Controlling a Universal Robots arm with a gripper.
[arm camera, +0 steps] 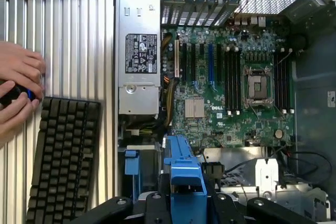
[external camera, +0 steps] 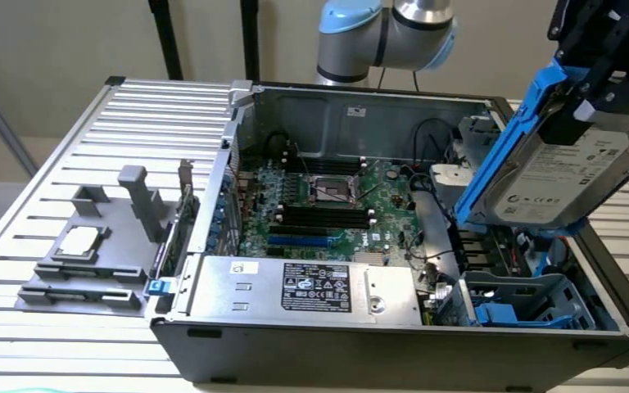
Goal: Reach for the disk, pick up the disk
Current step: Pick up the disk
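Jaws: we see the black gripper [external camera: 609, 61] closed on the disk [external camera: 560, 176], clamped on the blue bracket [external camera: 511, 123] at its upper end.
Disk position: it hangs tilted above the open computer case [external camera: 326, 98], over the drive bay [external camera: 527, 299] at the case's front corner on the exterior view's right, clear of the bay.
Step in hand, as we judge it: the pick-up looks made; what counts is a steady carry.
Grip: we hold the plastic frame, not the metal body, so we would keep the pull in line with the bracket and avoid twisting.
Clearance: the disk's lower edge sits near the loose cables [external camera: 435, 237] and the case's side wall, so we would keep it free of both.
Below the disk: the drive bay lies inside the case; a slip would land on it.
Beside the case: on the slatted table [arm camera: 73, 40], a person's hands [arm camera: 18, 90] and a black keyboard [arm camera: 63, 156] are close, so we mind them.
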